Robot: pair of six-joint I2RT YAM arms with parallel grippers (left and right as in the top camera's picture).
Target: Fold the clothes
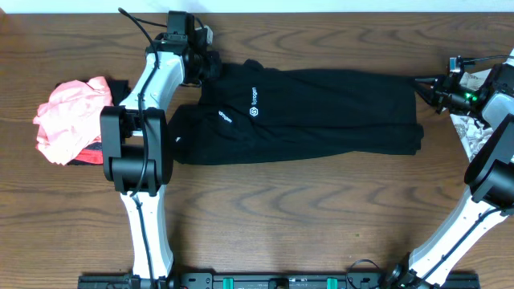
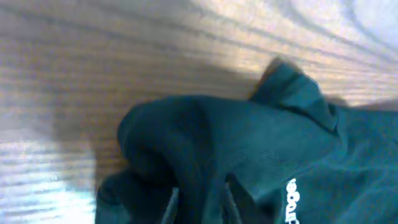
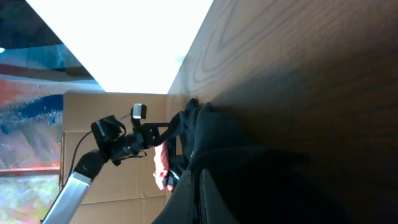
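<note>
A large black garment (image 1: 321, 112) with small white logo prints lies spread lengthwise across the table. My left gripper (image 1: 210, 66) is at its far left corner, closing on a bunched fold of the black fabric (image 2: 249, 143), which passes between the fingers (image 2: 199, 205). My right gripper (image 1: 422, 84) is at the garment's far right end, with its fingers (image 3: 198, 199) pinched together on the black fabric's edge (image 3: 261, 186). A coral-pink garment (image 1: 68, 116) lies crumpled at the table's left side.
A white leaf-patterned cloth (image 1: 474, 136) lies at the right edge, partly behind the right arm. Both arm bases stand at the front of the wooden table (image 1: 305, 209). The coral-pink garment also shows far off in the right wrist view (image 3: 160, 163).
</note>
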